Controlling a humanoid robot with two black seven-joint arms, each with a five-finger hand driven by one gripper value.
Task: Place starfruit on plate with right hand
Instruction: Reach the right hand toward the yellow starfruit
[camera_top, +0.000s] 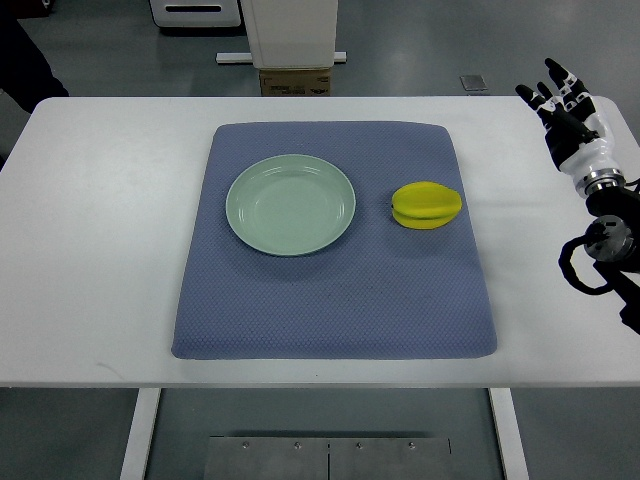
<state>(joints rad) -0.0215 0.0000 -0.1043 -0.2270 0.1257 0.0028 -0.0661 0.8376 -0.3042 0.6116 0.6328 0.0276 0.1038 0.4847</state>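
Starfruit (427, 205) lies on the blue mat (335, 300), just right of the empty green plate (290, 204), within our reach. Our right hand (565, 105) waits well apart over the tabletop (100, 250), fingers spread, gripping nothing.

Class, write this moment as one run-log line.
stage: before grasp | right hand: open, over table's right edge | starfruit: on mat, right of plate | plate: empty | left hand: not visible

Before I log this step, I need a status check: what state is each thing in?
starfruit: lying on the mat, right of the plate, untouched
plate: empty, upright on the mat
mat: flat on the table
right robot hand: open, holding nothing, apart from the starfruit
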